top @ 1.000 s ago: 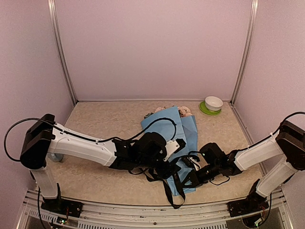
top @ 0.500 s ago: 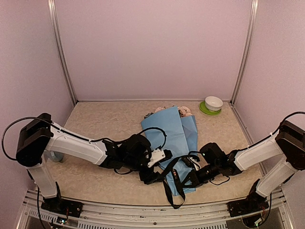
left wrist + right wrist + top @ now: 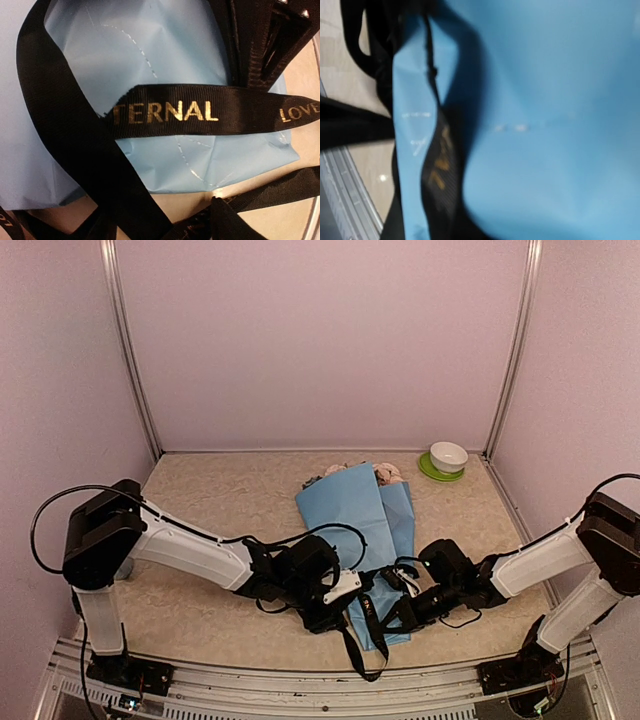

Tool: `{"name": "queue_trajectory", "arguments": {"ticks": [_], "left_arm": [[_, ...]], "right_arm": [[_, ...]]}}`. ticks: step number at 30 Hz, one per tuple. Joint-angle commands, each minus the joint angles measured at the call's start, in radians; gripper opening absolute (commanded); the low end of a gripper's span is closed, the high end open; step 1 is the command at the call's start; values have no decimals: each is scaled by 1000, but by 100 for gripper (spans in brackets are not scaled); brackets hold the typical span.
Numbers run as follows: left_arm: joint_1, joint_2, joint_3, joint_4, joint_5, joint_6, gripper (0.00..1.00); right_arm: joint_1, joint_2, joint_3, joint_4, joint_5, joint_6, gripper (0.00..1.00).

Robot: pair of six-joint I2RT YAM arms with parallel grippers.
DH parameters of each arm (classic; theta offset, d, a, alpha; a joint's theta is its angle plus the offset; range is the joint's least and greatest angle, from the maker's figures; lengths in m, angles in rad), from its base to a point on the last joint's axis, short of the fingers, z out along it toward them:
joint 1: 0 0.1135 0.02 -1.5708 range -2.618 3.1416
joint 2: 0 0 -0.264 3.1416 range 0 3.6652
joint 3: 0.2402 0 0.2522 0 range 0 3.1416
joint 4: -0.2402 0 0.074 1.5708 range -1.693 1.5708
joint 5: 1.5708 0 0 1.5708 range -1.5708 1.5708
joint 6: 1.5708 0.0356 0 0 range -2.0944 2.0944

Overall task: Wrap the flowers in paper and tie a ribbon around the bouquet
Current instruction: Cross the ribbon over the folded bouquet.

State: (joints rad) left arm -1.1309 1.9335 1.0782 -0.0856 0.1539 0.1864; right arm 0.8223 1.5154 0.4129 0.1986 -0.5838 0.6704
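The bouquet (image 3: 355,510) lies on the table in a light blue paper (image 3: 160,45) cone, narrow end toward me. Pale pink flowers (image 3: 386,475) poke from its far wide end. A black ribbon (image 3: 368,618) with gold letters crosses the narrow end, and one stretch (image 3: 200,110) runs taut to the right. Loose tails hang toward the table's front edge. My left gripper (image 3: 335,612) hovers low at the left of that narrow end, its jaws hidden. My right gripper (image 3: 398,618) presses in from the right, shut on the ribbon (image 3: 440,165) against the paper (image 3: 560,100).
A white bowl (image 3: 449,454) sits on a green saucer (image 3: 433,471) at the back right corner. The left arm's black cable (image 3: 335,530) loops over the paper. Metal rails (image 3: 300,685) run along the front edge and walls close in on three sides.
My left gripper has come down off the middle of the bouquet toward the front edge and settled beside the narrow end. The right arm has stayed put.
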Motion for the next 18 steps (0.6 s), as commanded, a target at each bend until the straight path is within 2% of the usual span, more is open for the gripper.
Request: {"name": "queue_trajectory", "arguments": {"ticks": [1,3,7,11,18], "left_arm": [[-10,49,38,-26,-151,-20,53],[-21,69,43,-18,-172,-23,41],[-40,108,59,-78,-182,-15,26],[-36,83,30,-83,-167,-6,0],[-21,-47,55,-132,-338,-19,0]], "right_arm": [[-7,53,-34,-96,145,-14,4],[-7,47,-33,-98,147,-15,3],[-9,33,-30,-111,150,-18,4],[-11,34,-22,-124,153,-26,3],[-13,49,-15,-128,153,-27,4]]}}
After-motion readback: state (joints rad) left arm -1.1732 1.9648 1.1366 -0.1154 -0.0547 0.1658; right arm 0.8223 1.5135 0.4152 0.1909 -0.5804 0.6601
